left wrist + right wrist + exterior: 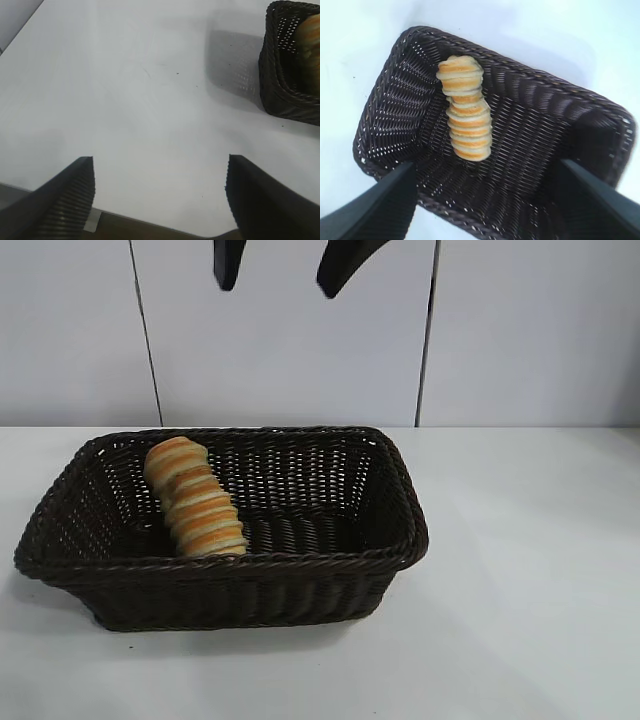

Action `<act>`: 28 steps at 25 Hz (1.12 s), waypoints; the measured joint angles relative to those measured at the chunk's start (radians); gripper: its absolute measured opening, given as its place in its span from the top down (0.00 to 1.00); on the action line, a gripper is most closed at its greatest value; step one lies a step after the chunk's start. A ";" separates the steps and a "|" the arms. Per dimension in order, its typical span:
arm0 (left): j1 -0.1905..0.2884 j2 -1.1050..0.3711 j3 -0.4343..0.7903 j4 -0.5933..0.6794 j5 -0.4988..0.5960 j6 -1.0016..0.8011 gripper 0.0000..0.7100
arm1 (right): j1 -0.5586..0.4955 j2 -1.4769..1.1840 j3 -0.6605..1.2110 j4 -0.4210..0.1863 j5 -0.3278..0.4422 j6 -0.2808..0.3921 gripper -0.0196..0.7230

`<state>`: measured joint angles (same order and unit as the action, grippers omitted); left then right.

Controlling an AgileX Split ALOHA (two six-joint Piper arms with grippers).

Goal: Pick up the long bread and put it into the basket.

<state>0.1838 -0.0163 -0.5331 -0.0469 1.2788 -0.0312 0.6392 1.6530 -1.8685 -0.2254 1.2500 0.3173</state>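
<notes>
One long bread (pixel 193 500) lies inside one basket (pixel 330 575); both pincers open.

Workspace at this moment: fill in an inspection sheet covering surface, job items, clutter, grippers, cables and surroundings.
Surface: white table, bare apart from the basket.
Job's things: long bread lies inside the basket, toward its left half, one end leaning on the far wall; basket sits upright on the table.
Clutter: nothing seen.
Grippers: right gripper open and empty, above the basket, looking down into it; its fingers show at the exterior view's top edge. Left gripper open and empty, over bare table beside the basket.
Cables: nothing seen.
Surroundings: pale panelled wall with dark vertical seams behind the table.
</notes>
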 joint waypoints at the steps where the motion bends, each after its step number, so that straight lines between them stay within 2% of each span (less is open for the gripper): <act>1: 0.000 0.000 0.000 0.000 0.000 0.000 0.25 | -0.024 -0.019 0.000 0.000 0.001 0.002 0.25; 5: 0.000 0.000 0.000 0.000 0.000 0.000 0.25 | -0.155 -0.060 0.000 0.014 0.008 -0.001 0.25; 11: 0.000 0.000 0.000 0.000 0.000 0.000 0.25 | -0.433 -0.092 0.094 0.035 0.007 -0.045 0.25; 16: 0.000 0.000 0.000 0.001 0.000 0.000 0.25 | -0.690 -0.153 0.203 0.039 0.007 -0.122 0.25; 18: 0.000 0.000 0.000 0.001 -0.003 0.000 0.25 | -0.770 -0.176 0.210 0.065 0.008 -0.148 0.25; 23: 0.000 0.000 0.000 0.001 -0.022 0.000 0.25 | -0.815 -0.240 0.210 0.133 0.007 -0.195 0.25; 28: 0.000 0.000 0.000 0.001 -0.022 0.000 0.25 | -0.815 -0.415 0.215 0.142 0.008 -0.233 0.25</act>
<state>0.1838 -0.0163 -0.5331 -0.0460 1.2569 -0.0312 -0.1760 1.2382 -1.6535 -0.0836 1.2584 0.0848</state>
